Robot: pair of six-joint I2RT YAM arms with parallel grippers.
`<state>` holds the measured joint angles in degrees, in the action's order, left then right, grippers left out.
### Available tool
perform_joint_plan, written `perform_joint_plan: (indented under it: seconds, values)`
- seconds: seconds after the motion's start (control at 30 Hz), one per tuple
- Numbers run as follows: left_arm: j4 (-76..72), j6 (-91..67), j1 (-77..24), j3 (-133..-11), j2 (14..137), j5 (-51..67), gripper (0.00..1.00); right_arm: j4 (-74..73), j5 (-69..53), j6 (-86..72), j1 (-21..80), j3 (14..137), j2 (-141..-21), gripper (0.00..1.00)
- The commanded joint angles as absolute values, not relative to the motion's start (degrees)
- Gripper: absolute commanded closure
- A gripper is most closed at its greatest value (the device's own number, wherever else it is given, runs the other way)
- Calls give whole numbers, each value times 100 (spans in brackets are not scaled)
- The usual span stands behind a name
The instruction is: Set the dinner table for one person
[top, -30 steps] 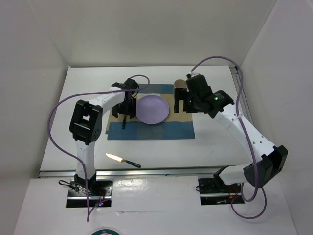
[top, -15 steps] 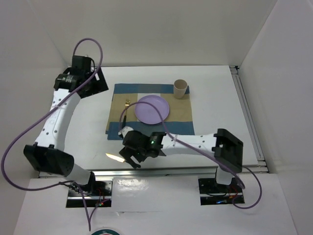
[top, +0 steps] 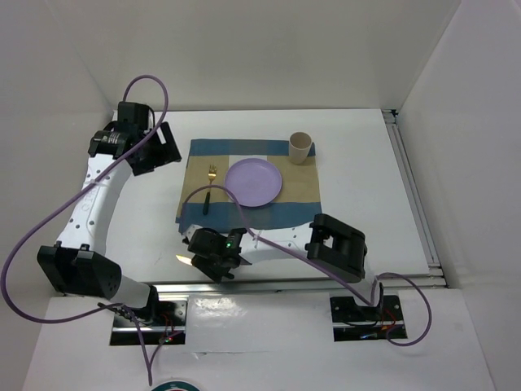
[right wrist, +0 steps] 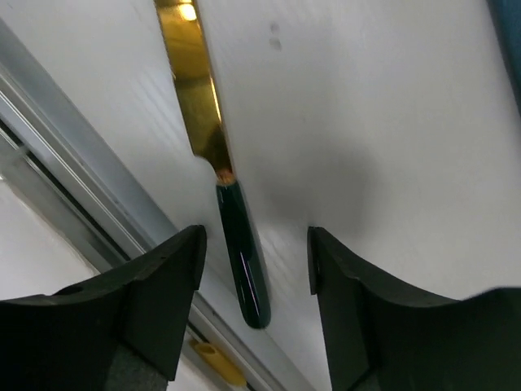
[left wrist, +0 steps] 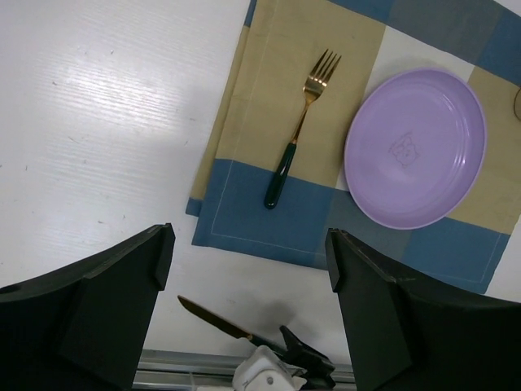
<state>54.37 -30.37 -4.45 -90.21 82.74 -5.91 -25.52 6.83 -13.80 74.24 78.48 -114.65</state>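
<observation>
The dinner table (top: 358,187) carries a blue-and-tan placemat (top: 305,208) with a purple plate (top: 254,181), a gold fork with a dark handle (top: 209,186) to its left, and a tan cup (top: 301,148) at its back right corner. A knife (top: 182,260) lies near the front edge. My right gripper (top: 213,264) is low over it and open. The knife's dark green handle (right wrist: 244,265) lies between the fingers (right wrist: 159,297) with a gap on each side. My left gripper (top: 156,147) hangs open and empty high at the back left, looking down on the fork (left wrist: 295,151) and plate (left wrist: 415,147).
A metal rail (top: 326,283) runs along the table's front edge, close beside the knife handle, and shows in the right wrist view as the rail (right wrist: 65,163). Another rail (top: 411,195) lines the right side. White walls enclose the back and sides.
My left arm has lifted away from the fork to the back left, leaving the fork on the placemat. My right arm has swung from the cup down to the knife at the front edge.
</observation>
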Motion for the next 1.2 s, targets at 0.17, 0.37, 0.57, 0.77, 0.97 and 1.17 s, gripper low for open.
perform_joint_plan:
  seconds: [0.17,0.37,0.57,0.77,0.97,1.17]
  values:
    - [5229,-3059,-422,-9053,8147,-396,7,-2381,931,-1362,7462,8227,-11769,71]
    - [5352,-3059,-369,-9333,8147,-150,7,-3189,1695,-1669,7392,8411,-11049,100]
    - [5405,-2997,-316,-9913,8033,211,4,-4349,2013,-2828,6507,7728,-9635,100]
    - [5344,-2997,-316,-9941,8033,396,4,-4974,1961,-3841,4837,7190,-8745,100]
    - [5168,-3067,-316,-9572,8033,510,0,-4545,1969,-3437,3561,7452,-9498,100]
    - [5168,-3067,-264,-9571,8104,519,0,-4105,1837,-2919,2857,7997,-10422,100]
